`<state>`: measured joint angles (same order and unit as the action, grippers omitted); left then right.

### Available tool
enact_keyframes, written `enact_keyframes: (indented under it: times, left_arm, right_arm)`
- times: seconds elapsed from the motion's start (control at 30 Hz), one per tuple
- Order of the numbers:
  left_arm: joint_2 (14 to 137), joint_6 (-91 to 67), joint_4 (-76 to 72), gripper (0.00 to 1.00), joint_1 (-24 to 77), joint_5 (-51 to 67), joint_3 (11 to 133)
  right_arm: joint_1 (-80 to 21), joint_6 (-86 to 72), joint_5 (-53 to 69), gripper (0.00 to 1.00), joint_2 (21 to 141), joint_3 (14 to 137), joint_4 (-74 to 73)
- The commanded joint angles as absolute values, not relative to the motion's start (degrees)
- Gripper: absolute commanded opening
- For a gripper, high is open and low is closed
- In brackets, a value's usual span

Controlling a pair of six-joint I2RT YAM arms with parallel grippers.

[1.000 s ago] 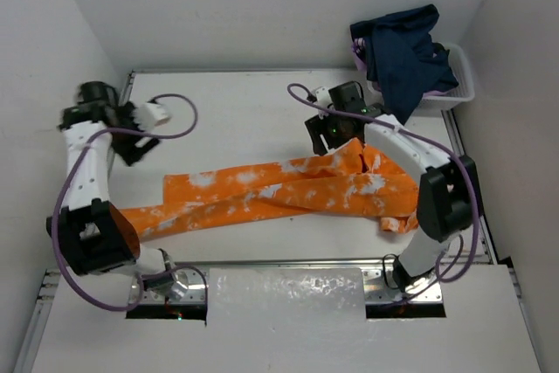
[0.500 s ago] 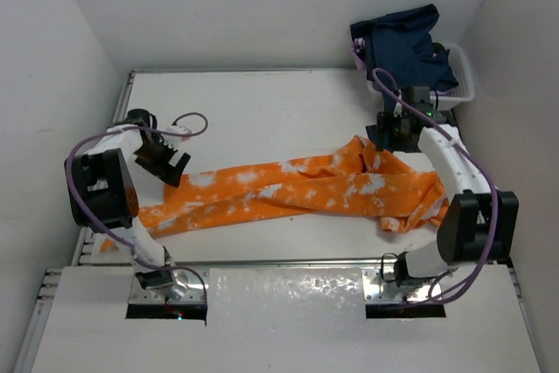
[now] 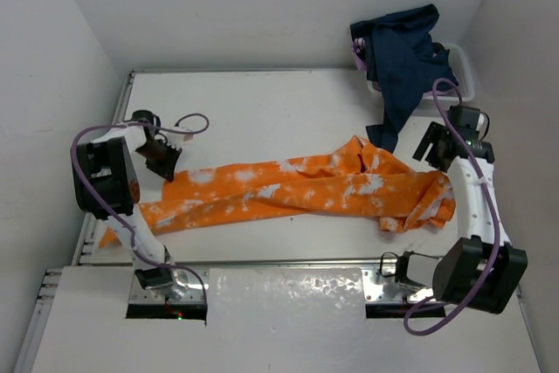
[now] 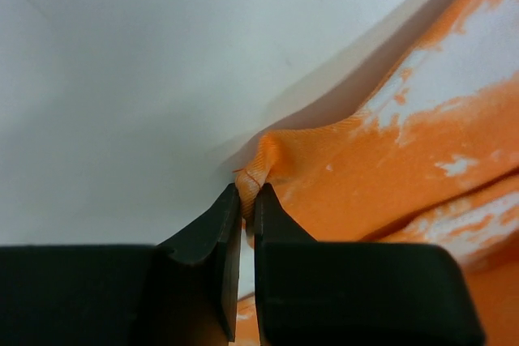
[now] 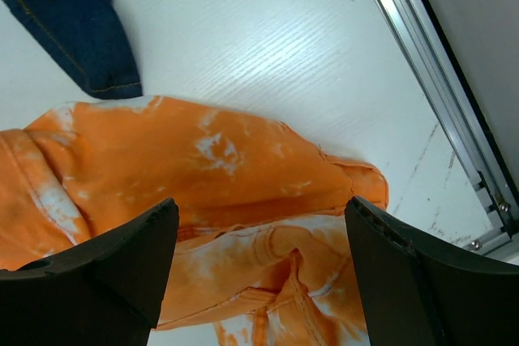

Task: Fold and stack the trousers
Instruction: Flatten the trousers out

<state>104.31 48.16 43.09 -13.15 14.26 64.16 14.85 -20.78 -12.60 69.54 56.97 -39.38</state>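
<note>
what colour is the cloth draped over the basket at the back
The garment is dark navy blue, clearest in the top external view.

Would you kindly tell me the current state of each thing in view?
Trousers: spread lengthwise, unfolded, right end bunched.
Left gripper: shut on a trousers edge near the left end.
Right gripper: open, above the bunched end, empty.
Jeans: draped over the basket, one leg hanging to the table.
Basket: upright, far right corner.

Robot lab test cell — plain white walls [image 3: 262,6], white table [image 3: 262,102] edged in aluminium rail [image 5: 438,70], cabled arms [image 3: 476,203] bolted down.
</note>
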Motion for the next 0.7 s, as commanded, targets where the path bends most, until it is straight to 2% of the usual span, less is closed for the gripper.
enact_keyframes:
  times: [0.0, 0.1, 0.3, 0.57, 0.67]
  left_arm:
    - [105.9, 43.3, 40.7, 0.00, -13.0, 17.8, 70.9]
    - [105.5, 36.7, 35.3, 0.00, -13.9, 14.2, 86.4]
    - [107.8, 30.2, 33.6, 0.00, -14.2, 15.8, 113.7]
    - [102.7, 27.4, 27.2, 0.00, -14.2, 16.3, 119.2]
    - [104.2, 28.9, 27.5, 0.00, -14.3, 14.2, 126.2]
  right_arm:
    - [15.4, -23.6, -14.3, 0.80, 69.2, 55.5, -37.9]
    - [15.5, -23.9, -13.5, 0.79, 70.0, 55.3, -37.3]
    - [15.6, -22.4, -9.4, 0.79, 69.2, 55.8, -35.1]
    - [15.6, -18.0, -5.8, 0.79, 66.6, 57.2, -33.0]
    - [15.6, -18.0, -5.4, 0.80, 67.3, 59.2, -33.4]
